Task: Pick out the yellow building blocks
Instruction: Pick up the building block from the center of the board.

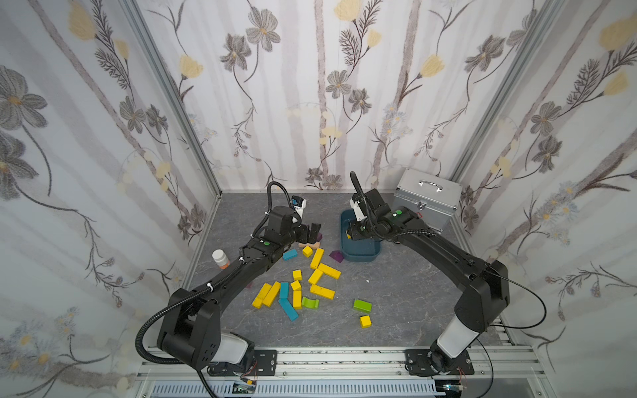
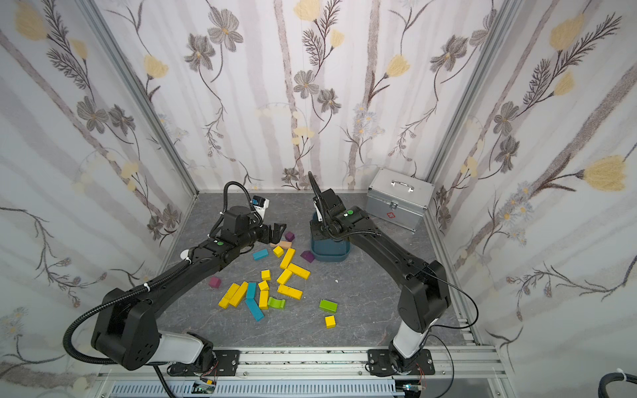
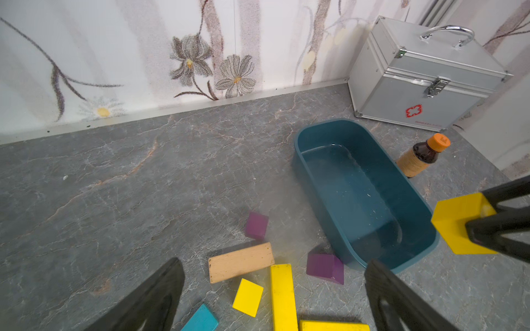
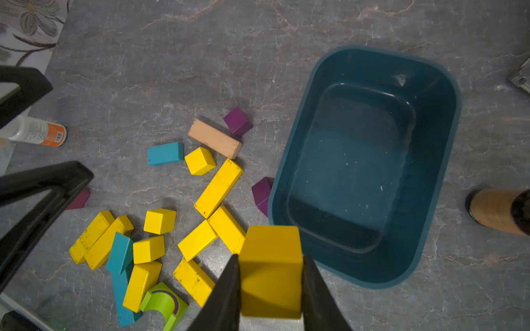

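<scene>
1. right pincer (image 4: 271, 259): clenched on a yellow cube (image 3: 456, 220), one finger on each side face. The cube is lifted clear of the desk (image 1: 396, 293).
2. The held cube sits right at the rim of the teal tub (image 4: 430, 86). Both top views put the pincer over the tub. From the wrist views I can't tell whether the cube is fully past the rim.
3. left pincer (image 1: 309, 233): released, jaws spread wide, fingers clear of every block. It hovers over the far end of the pile, above the tan bar (image 4: 215, 139).
4. The other yellow building blocks (image 1: 329, 271) lie on the desk between the two arms. I count eleven, a mix of cubes and bars. They are loosely packed and several touch.
5. One of them, a stray yellow block (image 1: 365, 321), lies apart from the pile on the right arm's side, near a green block (image 1: 362, 305).
6. Mixed into the pile:
   - teal blocks (image 1: 290, 254)
   - a green arch (image 1: 310, 302), touching a yellow bar
   - purple blocks (image 1: 336, 256), one of them just beside the tub wall
7. Also on the desk:
   - a white bottle (image 1: 220, 258) beside the left arm
   - a brown bottle (image 3: 421, 154) between the tub and the metal case (image 3: 424, 80); the case is in the far corner on the right arm's side
</scene>
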